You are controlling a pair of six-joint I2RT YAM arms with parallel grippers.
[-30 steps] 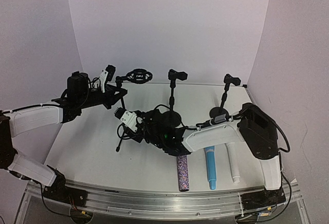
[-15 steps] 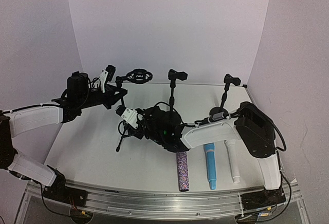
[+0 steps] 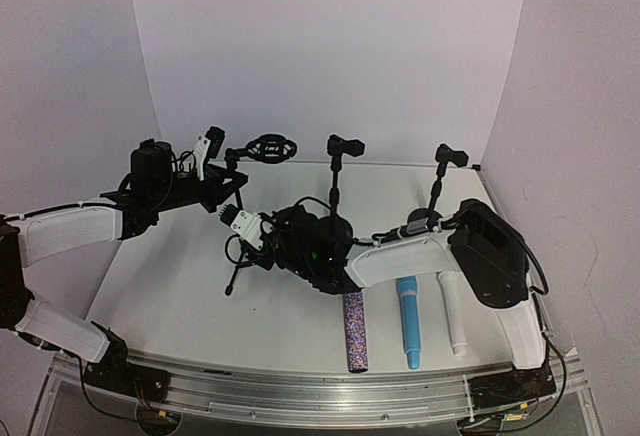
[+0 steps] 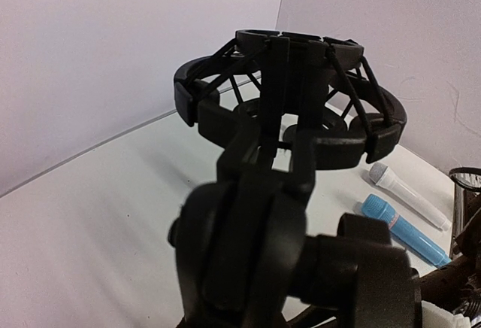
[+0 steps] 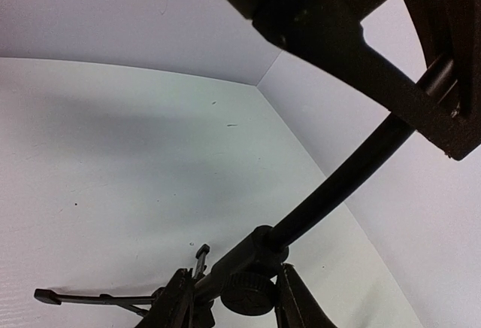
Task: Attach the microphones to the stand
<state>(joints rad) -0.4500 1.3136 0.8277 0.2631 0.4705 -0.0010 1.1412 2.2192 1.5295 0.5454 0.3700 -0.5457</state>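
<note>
We logged the shock-mount stand point(image 4: 289, 95) as matt black plastic, its pole point(image 5: 353, 181) smooth and dull. The glitter microphone point(image 3: 356, 334) had a rough purple sparkle skin. The blue microphone point(image 4: 406, 232) and white microphone point(image 4: 409, 196) looked like smooth plastic with textured heads. The table point(image 3: 170, 296) was matt white and the front rail point(image 3: 300, 388) bare metal.

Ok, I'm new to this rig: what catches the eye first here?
The left arm and right arm crowd the left stand, topped by a ring-shaped shock mount that fills the left wrist view. Three microphones, glittery purple, light blue and white, lie side by side on the table, near right.
</note>
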